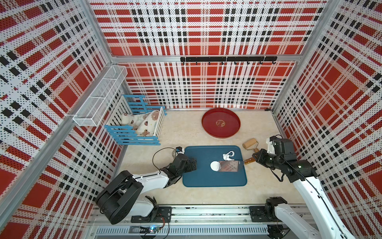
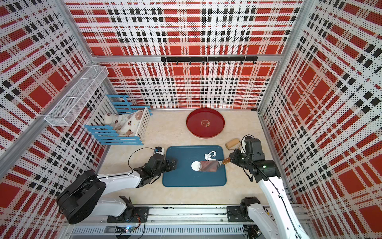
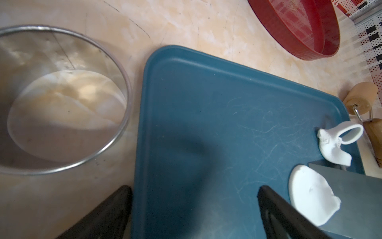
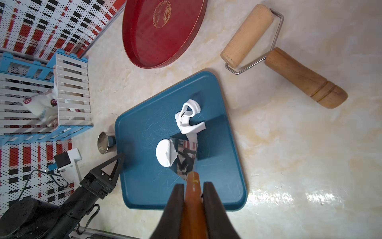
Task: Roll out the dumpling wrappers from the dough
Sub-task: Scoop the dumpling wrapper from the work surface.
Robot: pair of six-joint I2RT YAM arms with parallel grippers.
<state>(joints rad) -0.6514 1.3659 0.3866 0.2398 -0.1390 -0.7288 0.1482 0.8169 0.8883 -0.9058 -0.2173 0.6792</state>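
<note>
A round white dumpling wrapper [image 1: 214, 165] [image 2: 195, 165] [image 4: 164, 153] lies flat in the middle of the blue tray [image 1: 206, 180]. My right gripper [image 1: 255, 158] [image 4: 193, 185] is shut on the wooden handle of a scraper. The scraper's shiny steel blade [image 1: 230, 166] [image 4: 186, 159] meets the wrapper's right edge and sits slightly under it. Ragged leftover dough [image 1: 228, 155] [image 4: 189, 122] [image 3: 334, 144] lies just behind the blade. Over the tray's left edge my left gripper [image 1: 194, 163] [image 3: 193, 188] stands open and empty, apart from the wrapper [image 3: 310, 198].
A small steel cup [image 1: 174, 152] [image 3: 68, 51] stands left of the tray beside my left gripper. The wooden roller [image 1: 250, 143] [image 4: 248, 35] lies off the tray's far right corner. A round red tray [image 1: 203, 122] sits at the back. A blue-and-white crib [image 1: 134, 128] stands far left.
</note>
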